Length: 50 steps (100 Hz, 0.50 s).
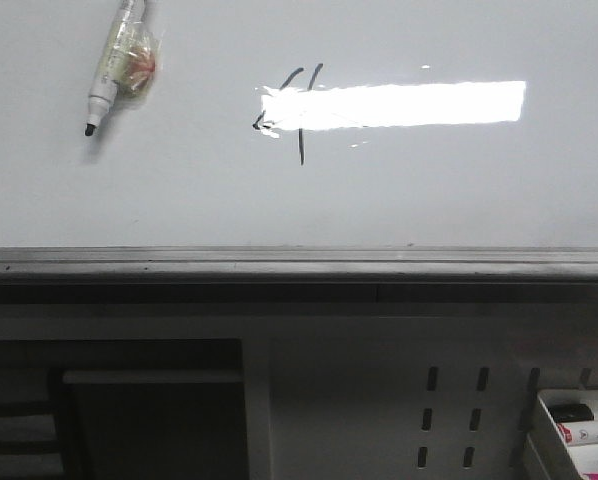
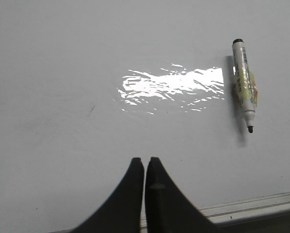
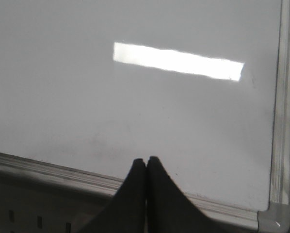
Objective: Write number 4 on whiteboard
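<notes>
The whiteboard (image 1: 179, 190) fills the front view, with a grey metal ledge along its near edge. A black hand-drawn number 4 (image 1: 301, 110) sits near the middle, partly washed out by a bright glare. An uncapped marker (image 1: 114, 65) lies loose on the board at the far left, tip toward the ledge. The same marker (image 2: 244, 85) shows in the left wrist view, off to the side of my left gripper (image 2: 144, 160), which is shut on nothing. My right gripper (image 3: 146, 159) is shut and empty over the whiteboard (image 3: 62, 97) near its corner. Neither gripper shows in the front view.
Below the ledge (image 1: 299, 265) is a dark grey perforated panel (image 1: 449, 410). A tray with markers (image 1: 584, 435) sits at the lower right. A dark opening (image 1: 109, 410) lies at the lower left. The board's frame corner (image 3: 276, 216) is beside my right gripper.
</notes>
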Motion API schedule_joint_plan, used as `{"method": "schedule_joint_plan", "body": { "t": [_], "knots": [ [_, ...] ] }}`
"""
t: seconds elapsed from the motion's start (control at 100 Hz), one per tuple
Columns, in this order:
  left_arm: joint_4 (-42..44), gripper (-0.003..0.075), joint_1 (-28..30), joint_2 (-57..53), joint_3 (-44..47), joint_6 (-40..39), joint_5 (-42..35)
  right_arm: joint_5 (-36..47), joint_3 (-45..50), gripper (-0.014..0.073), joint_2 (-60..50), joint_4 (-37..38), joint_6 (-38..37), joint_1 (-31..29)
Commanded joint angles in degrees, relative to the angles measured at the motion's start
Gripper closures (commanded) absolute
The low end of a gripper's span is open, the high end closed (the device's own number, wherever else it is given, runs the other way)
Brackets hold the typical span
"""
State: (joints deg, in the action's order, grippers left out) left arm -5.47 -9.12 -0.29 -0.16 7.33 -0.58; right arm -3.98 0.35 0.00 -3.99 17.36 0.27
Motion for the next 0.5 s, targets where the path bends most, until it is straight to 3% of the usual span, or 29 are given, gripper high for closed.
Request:
{"method": "schedule_joint_plan", "body": {
  "t": [0.0, 0.21, 0.49],
  "knots": [
    [-0.47, 0.0741, -0.29, -1.59, 1.65, -0.83, -4.27, 5.71, 1.49, 0.0658, -1.81, 2.69, -1.87, -0.68],
    [-0.47, 0.0741, -0.29, -1.59, 1.65, -0.83, -4.27, -1.32, 1.37, 0.0658, -1.71, 3.99, -3.74, -0.68],
    [-0.47, 0.0741, -0.29, -1.59, 1.65, -0.83, -4.27, -0.4, 1.27, 0.0658, -1.71, 3.26, -3.74, -0.68]
  ]
}}
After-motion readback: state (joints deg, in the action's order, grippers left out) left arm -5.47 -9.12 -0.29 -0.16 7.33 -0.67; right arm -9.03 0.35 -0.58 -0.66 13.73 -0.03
